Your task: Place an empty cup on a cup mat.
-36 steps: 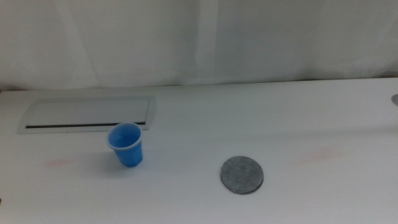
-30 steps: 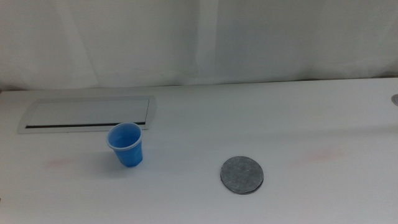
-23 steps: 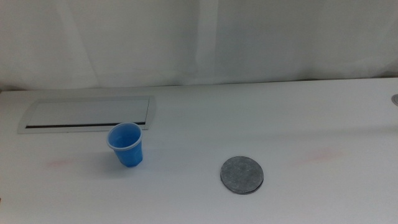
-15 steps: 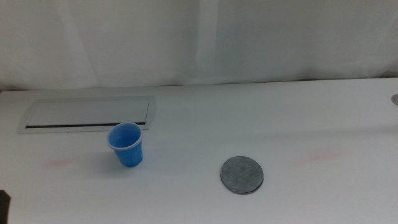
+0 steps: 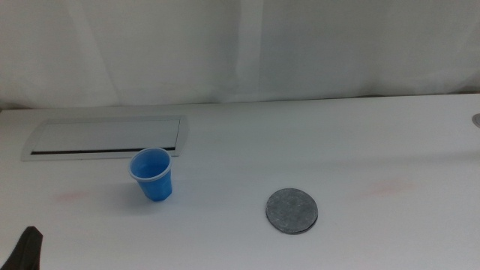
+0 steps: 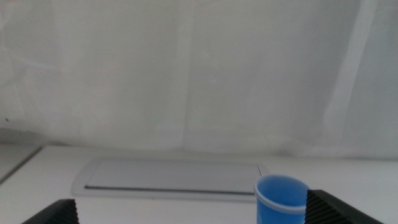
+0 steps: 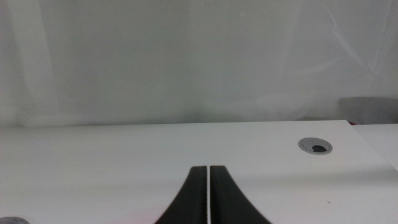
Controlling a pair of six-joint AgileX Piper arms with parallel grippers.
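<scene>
The blue cup [image 5: 152,174] stands upright and empty on the white table, left of centre. The round dark grey cup mat [image 5: 292,211] lies flat to its right, nearer the front, apart from the cup. One dark jaw tip of my left gripper [image 5: 30,251] shows at the bottom left corner, well short of the cup. In the left wrist view my left gripper [image 6: 196,214] is open and empty, jaws wide apart, and the cup [image 6: 281,198] stands ahead near one jaw. My right gripper [image 7: 208,198] is shut and empty, out of the middle view.
A long white slotted panel [image 5: 105,137] lies just behind the cup; it also shows in the left wrist view [image 6: 174,175]. A grey round grommet [image 5: 476,118] sits in the table at the far right, also in the right wrist view [image 7: 314,145]. A white curtain hangs behind.
A dark jaw of my left gripper has come up into the middle view at the bottom left corner. The cup and the mat have not moved.
</scene>
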